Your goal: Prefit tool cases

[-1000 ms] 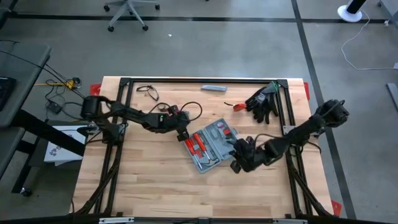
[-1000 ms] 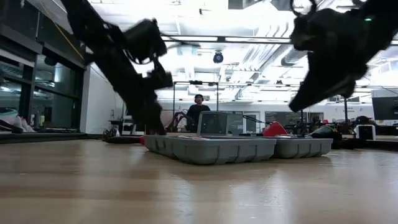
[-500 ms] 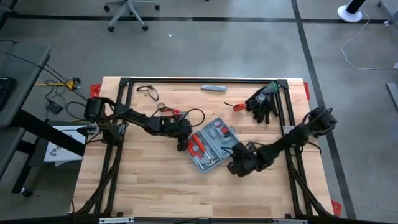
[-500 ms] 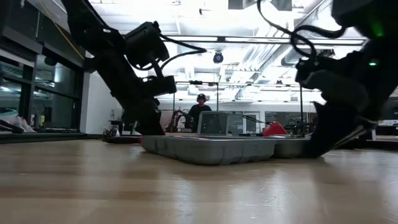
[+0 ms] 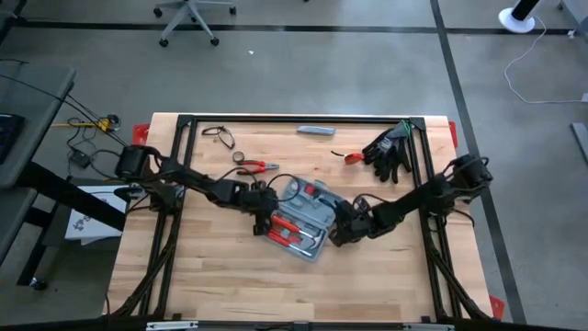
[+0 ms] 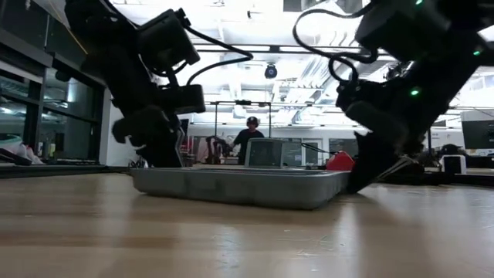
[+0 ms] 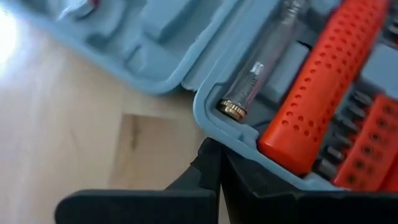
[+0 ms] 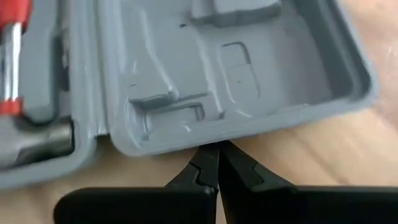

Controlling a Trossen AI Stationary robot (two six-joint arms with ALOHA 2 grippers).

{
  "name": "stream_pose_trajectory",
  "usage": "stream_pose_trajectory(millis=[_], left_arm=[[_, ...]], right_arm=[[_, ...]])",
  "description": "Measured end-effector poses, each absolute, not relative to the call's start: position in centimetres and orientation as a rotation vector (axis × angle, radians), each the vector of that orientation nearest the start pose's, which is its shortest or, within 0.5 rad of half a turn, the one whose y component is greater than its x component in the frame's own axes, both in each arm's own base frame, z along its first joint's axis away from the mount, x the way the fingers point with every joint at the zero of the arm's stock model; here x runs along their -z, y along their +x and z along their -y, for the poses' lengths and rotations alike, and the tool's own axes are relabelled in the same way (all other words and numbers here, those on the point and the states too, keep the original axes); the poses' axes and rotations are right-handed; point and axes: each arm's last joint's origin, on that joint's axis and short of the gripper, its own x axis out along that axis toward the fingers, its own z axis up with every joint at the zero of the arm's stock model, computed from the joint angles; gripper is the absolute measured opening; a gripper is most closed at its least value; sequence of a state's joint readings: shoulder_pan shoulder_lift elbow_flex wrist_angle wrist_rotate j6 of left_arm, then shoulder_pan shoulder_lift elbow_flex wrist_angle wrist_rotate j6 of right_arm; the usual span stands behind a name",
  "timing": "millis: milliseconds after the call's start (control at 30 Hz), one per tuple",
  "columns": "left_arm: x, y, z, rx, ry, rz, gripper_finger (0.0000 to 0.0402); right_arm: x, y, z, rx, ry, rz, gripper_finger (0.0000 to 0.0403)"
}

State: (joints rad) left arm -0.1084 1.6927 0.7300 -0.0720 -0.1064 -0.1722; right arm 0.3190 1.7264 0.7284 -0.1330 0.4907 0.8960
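Observation:
The blue-grey tool case (image 5: 301, 219) lies open and flat on the wooden table, with red-handled tools in one half. My left gripper (image 5: 266, 223) is shut at the case's left side, and my right gripper (image 5: 336, 232) is shut at its right side. The low view shows the case's near wall (image 6: 239, 187) between the two arms. In the left wrist view a red handle (image 7: 323, 87) and a metal shaft lie in the moulded slots. My left gripper's shut fingertips (image 7: 211, 152) meet the outer rim of the tool-filled half at a rounded corner (image 7: 208, 124). They slant down from the table's left. The case lies flat on the table. My right gripper's shut fingertips (image 8: 208, 158) touch the outer edge of the empty moulded half (image 8: 186, 142), close to the seam between the halves. They slant down from the table's right.
Red-handled pliers (image 5: 258, 167) lie left of the case toward the far edge. Black gloves (image 5: 389, 152) sit at the far right and a slim grey bar (image 5: 315, 131) at the far edge. A dark frame (image 5: 188, 124) borders the table.
My left gripper has shut and gone toward the table's near edge along the case's left side. My right gripper has sunk and gone left to the case. The case has turned about flat on the table and slid a little left.

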Motion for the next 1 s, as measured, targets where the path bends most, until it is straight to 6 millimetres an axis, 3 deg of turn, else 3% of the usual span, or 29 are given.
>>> stream_pose_trajectory(millis=[600,800,1000], left_arm=[[-12.3,28.5,3.0,-0.14,-0.017,-1.018,0.0001],[-12.4,28.6,3.1,-0.153,-0.001,-1.012,0.0001],[-12.5,28.8,2.9,-0.189,0.014,-0.98,0.0001]], right_arm=[[-11.1,29.5,-0.7,0.602,0.293,-0.844,0.0],[-11.7,29.2,-0.8,0.592,0.286,-0.86,0.0],[-14.1,28.0,-2.1,0.601,0.277,-0.84,0.0]])
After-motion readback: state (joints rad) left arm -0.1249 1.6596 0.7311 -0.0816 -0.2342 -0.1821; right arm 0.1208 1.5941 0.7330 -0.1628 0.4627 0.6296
